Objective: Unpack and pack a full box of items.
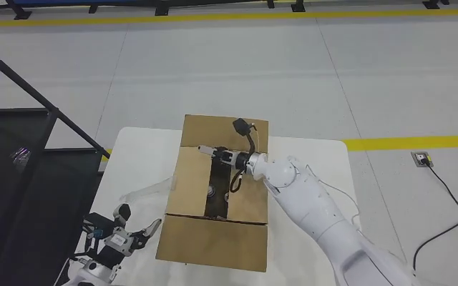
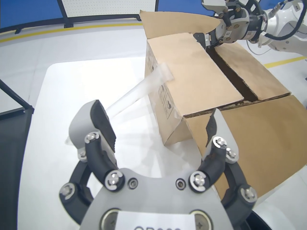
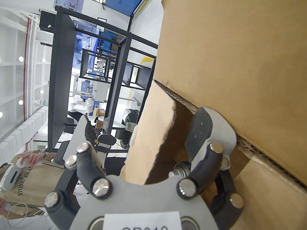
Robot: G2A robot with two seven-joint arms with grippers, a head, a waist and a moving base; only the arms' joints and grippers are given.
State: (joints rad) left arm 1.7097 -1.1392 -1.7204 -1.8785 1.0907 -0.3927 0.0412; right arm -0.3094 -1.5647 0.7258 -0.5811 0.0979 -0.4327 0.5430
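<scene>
A brown cardboard box [image 1: 187,179] stands in the middle of the white table [image 1: 139,150]. Its near and far flaps are folded outward, and the two long flaps lie almost closed with a dark gap [image 1: 217,187] between them. My right gripper [image 1: 211,152] is at the far end of that gap, open, straddling the edge of one long flap [image 3: 153,125]; one finger is inside the box. A round metal item [image 3: 180,168] shows inside. My left gripper [image 2: 156,111] is open and holds nothing, low by the box's near left corner [image 2: 177,123].
A strip of clear tape [image 2: 141,89] hangs from the box's left side down to the table. A black metal frame [image 1: 36,179] stands off the table's left edge. Bare tabletop lies left of the box.
</scene>
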